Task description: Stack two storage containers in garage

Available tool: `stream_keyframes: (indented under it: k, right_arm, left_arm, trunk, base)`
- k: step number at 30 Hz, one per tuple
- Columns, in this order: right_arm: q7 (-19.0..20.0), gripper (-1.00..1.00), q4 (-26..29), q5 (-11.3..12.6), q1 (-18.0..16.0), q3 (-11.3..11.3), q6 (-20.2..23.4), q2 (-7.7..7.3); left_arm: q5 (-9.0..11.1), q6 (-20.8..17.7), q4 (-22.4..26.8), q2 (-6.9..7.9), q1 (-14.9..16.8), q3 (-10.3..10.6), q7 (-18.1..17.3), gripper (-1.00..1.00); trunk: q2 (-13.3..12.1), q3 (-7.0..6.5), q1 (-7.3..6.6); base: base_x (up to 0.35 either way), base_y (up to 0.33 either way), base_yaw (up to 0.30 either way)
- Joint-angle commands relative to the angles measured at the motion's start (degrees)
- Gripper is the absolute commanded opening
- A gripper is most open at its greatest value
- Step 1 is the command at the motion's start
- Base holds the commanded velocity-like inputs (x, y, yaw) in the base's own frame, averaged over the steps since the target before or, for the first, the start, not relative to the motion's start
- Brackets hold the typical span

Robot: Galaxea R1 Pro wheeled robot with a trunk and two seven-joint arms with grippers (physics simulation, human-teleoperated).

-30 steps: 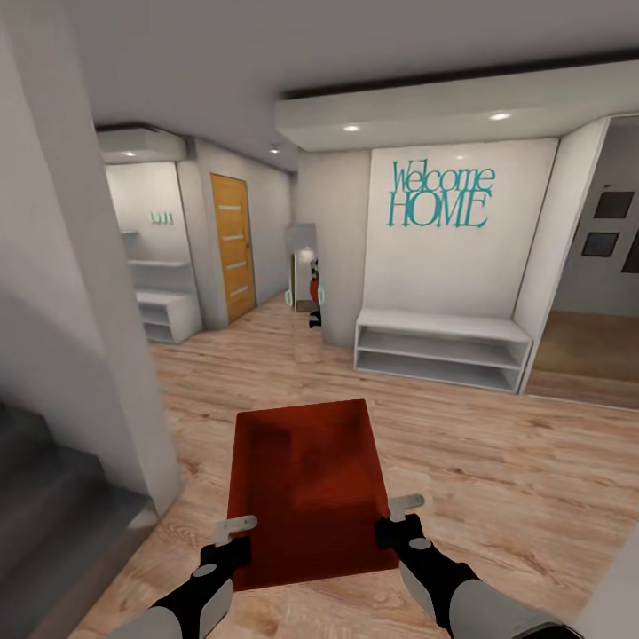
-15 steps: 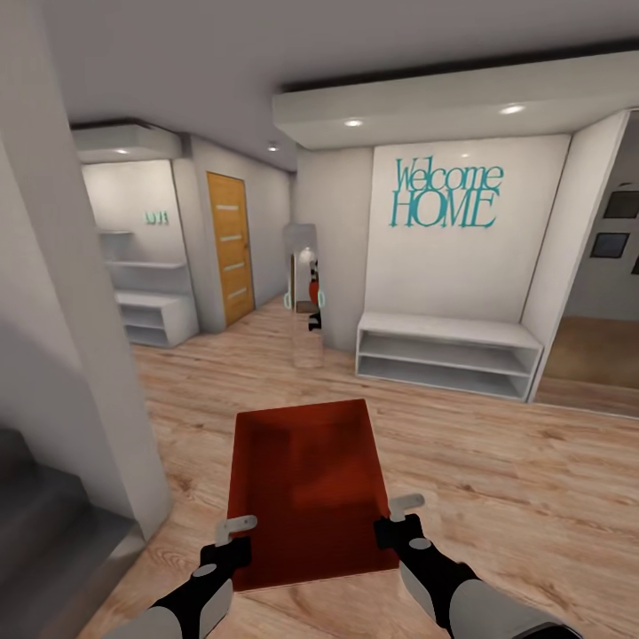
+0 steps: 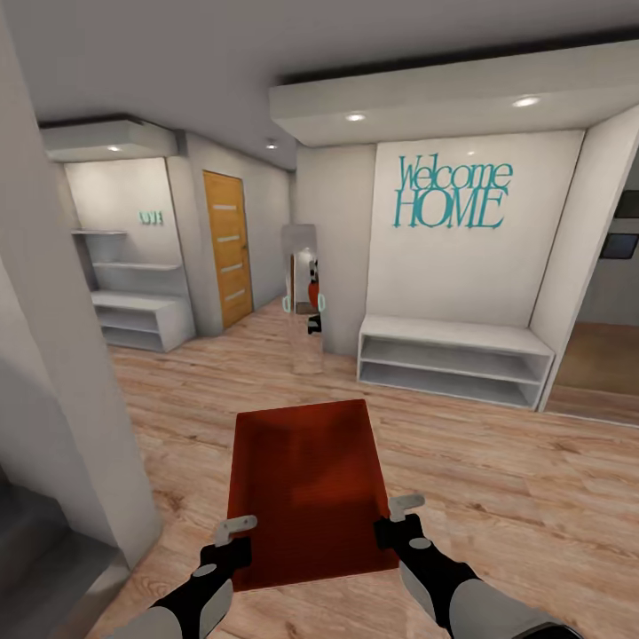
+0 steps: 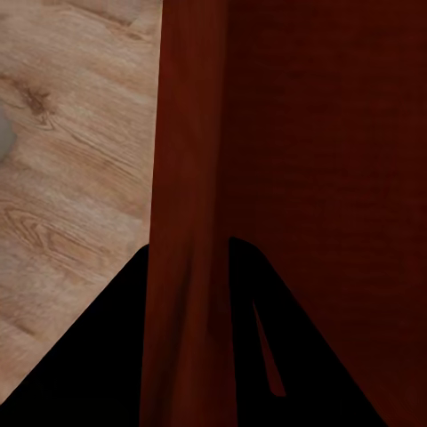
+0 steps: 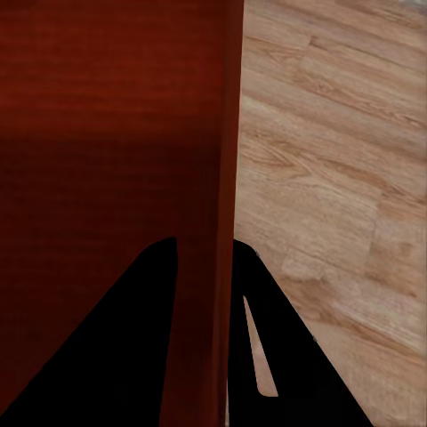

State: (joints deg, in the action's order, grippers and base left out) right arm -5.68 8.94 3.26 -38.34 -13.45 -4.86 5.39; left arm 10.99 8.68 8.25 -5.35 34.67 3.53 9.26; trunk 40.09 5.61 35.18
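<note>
I carry one red-orange storage container (image 3: pixel 306 484) in front of me, held level above the light wood-plank floor (image 3: pixel 497 479). My left gripper (image 3: pixel 235 530) is shut on the container's left wall near its close end. My right gripper (image 3: pixel 401 510) is shut on the right wall. In the left wrist view the red wall (image 4: pixel 182 222) runs between the two dark fingers (image 4: pixel 98 356). The right wrist view has the opposite wall (image 5: pixel 227 160) pinched the same way between its fingers (image 5: pixel 133 347). The container is open-topped with nothing inside.
A white pillar (image 3: pixel 62 373) stands close on my left, with grey stairs (image 3: pixel 35 550) beside it. Ahead are a low white bench shelf (image 3: pixel 453 359) under a "Welcome HOME" wall sign (image 3: pixel 453 193), a tall mirror (image 3: pixel 302 297), an orange door (image 3: pixel 226 248) and white shelves (image 3: pixel 133 302).
The whole view has shifted: the pillar and stairs slid left, the shelves and door came further into view. Both grippers and the container keep the same place before me.
</note>
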Motion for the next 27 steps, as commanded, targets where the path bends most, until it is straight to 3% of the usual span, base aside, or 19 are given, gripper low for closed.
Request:
stream_keyframes:
  k: [1, 27]
  right_arm:
    - [0.23, -1.0, 0.73, 3.77, -0.07, 2.11, -4.82, 0.41]
    - [0.23, -1.0, 0.73, 3.77, -0.07, 2.11, -4.81, 0.41]
  left_arm:
    - [0.7, 0.26, -0.16, -0.01, 0.05, -3.79, 1.72, -1.0]
    - [0.67, 0.37, -0.16, -0.01, 0.05, -3.79, 1.72, -1.0]
  trunk:
    - [0.08, 0.1, 0.05]
    - [0.08, 0.1, 0.05]
  base:
    - [0.322, 0.0, 0.0]
    - [0.322, 0.0, 0.0]
